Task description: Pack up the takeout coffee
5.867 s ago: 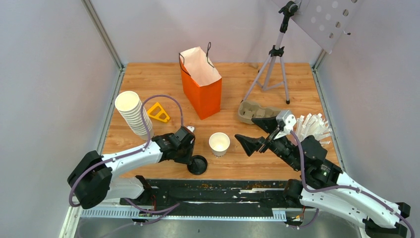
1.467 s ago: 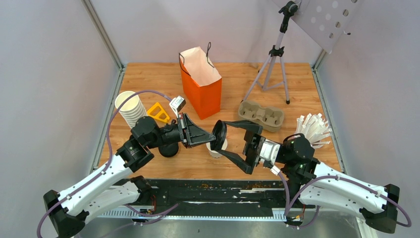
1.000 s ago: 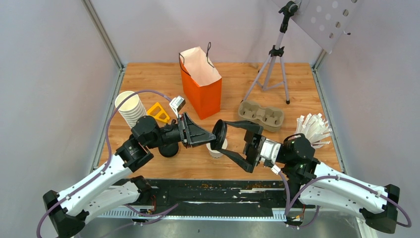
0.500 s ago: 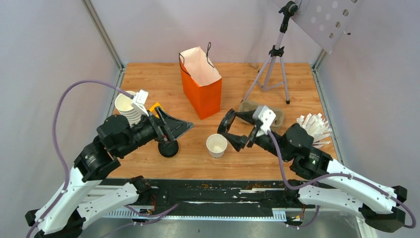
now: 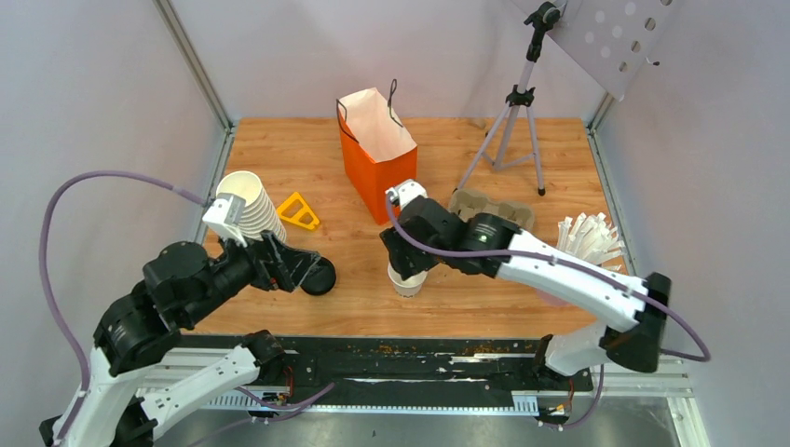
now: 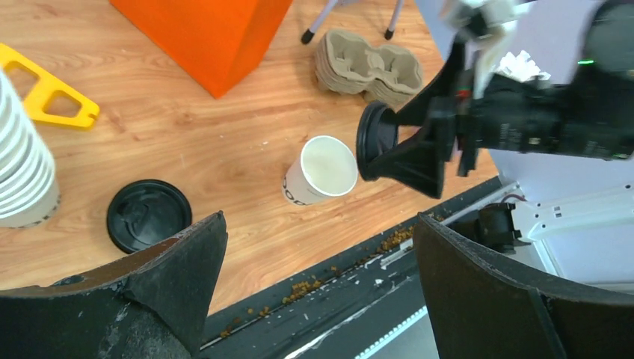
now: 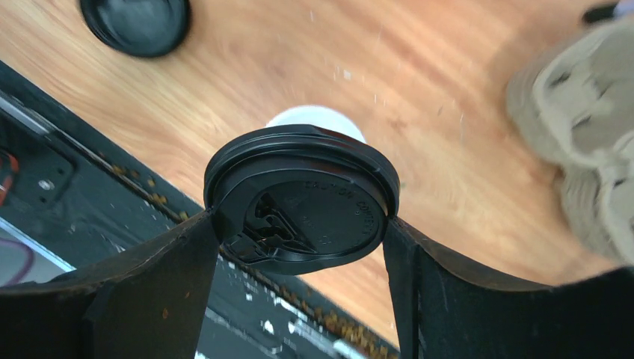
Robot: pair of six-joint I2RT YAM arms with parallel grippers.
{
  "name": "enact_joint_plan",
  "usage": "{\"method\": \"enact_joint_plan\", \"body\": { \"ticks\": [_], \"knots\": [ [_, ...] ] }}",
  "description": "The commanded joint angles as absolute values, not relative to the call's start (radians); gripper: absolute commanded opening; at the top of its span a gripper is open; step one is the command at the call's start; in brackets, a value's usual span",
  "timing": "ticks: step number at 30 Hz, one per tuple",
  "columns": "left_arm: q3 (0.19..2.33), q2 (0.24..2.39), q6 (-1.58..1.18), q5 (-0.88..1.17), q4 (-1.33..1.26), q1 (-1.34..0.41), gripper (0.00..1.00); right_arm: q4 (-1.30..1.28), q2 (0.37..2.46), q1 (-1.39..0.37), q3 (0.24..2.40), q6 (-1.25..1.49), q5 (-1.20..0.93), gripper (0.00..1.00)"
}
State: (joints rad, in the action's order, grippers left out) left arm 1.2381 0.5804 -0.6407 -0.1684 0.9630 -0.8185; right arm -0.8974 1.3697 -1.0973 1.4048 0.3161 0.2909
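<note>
On the wood table (image 6: 224,149) a small white cup (image 6: 323,170) stands lidless, mouth open

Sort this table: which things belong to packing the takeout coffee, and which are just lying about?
Job in hand: small white paper cup; round black plastic lid in the right gripper; orange paper bag.

Lying about, untouched: tall stack of white cups; loose black lid; yellow plastic triangle; cardboard cup tray; tripod.

White paper cup (image 6: 323,169) stands uncapped, black lid (image 7: 299,200) held just over it.

Wooden table (image 5: 298,149), orange bag (image 5: 382,182), cup (image 6: 323,170), loose lid (image 6: 148,215)
</note>
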Motion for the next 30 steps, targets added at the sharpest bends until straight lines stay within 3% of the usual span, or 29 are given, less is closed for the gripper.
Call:
{"method": "enact_joint_plan", "body": {
  "ticks": [1,16,30],
  "knots": [
    [1.226,0.507,-0.563,-0.221,0.986,-0.822,1.00,-1.108,1.472,-1.101,1.529,0.422,0.246,0.69],
    [1.207,0.402,-0.552,-0.246,0.980,-0.822,1.00,-1.313,1.810,-1.082,1.782,0.369,0.247,0.71],
    [1.197,0.401,-0.549,-0.240,0.964,-0.822,1.00,-1.309,1.878,-1.036,1.798,0.316,0.204,0.74]
  ]
}}
